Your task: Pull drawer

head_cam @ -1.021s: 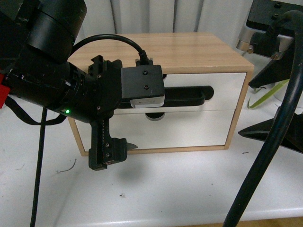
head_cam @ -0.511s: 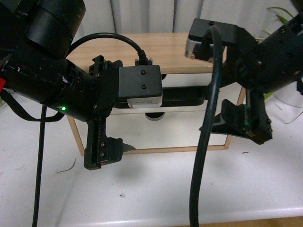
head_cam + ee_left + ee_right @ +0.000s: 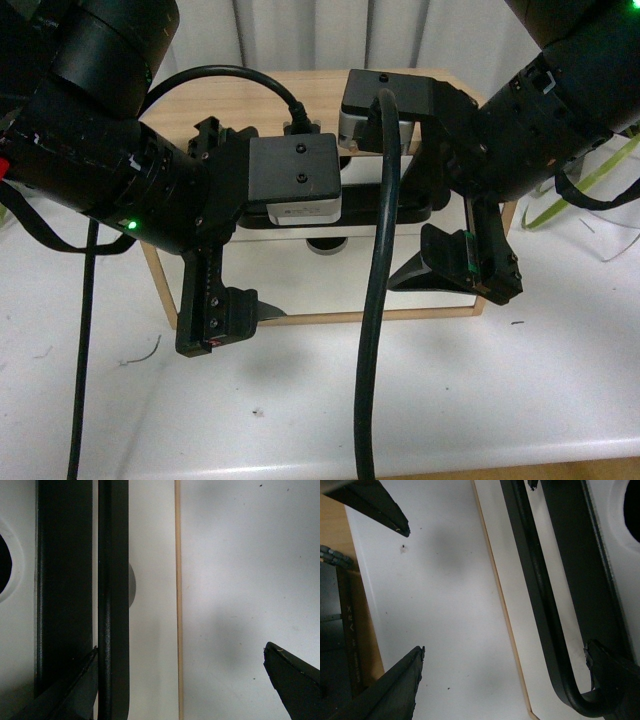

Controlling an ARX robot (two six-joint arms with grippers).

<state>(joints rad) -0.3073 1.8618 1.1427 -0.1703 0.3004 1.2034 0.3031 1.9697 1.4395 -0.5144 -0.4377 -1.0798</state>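
Observation:
The drawer [image 3: 616, 565] is the upper of two in a light-wood cabinet [image 3: 270, 100]. Its white front carries a long black bar handle [image 3: 358, 205]; both arms hide most of it in the front view. My left gripper [image 3: 240, 230] is open at the handle's left part. In the left wrist view [image 3: 180, 652], one fingertip [image 3: 92, 655] lies against the bar [image 3: 112, 580] and the other [image 3: 280, 662] is over the table. My right gripper [image 3: 425, 205] is open at the handle's right end [image 3: 572, 700]. There, one fingertip [image 3: 595, 655] is beside the bar and the other [image 3: 417, 655] is over the table.
Below is a white drawer front with no handle [image 3: 330, 285], a half-round notch [image 3: 325, 246] in its top edge. The cabinet stands on a white table [image 3: 480, 390]. A thick black cable [image 3: 372, 340] hangs in front, a thinner one [image 3: 85, 350] at the left. Green leaves [image 3: 600, 170] show at the right.
My right arm has swung in from the far right to the cabinet front, and its open gripper now straddles the handle's right end. The left gripper has barely moved.

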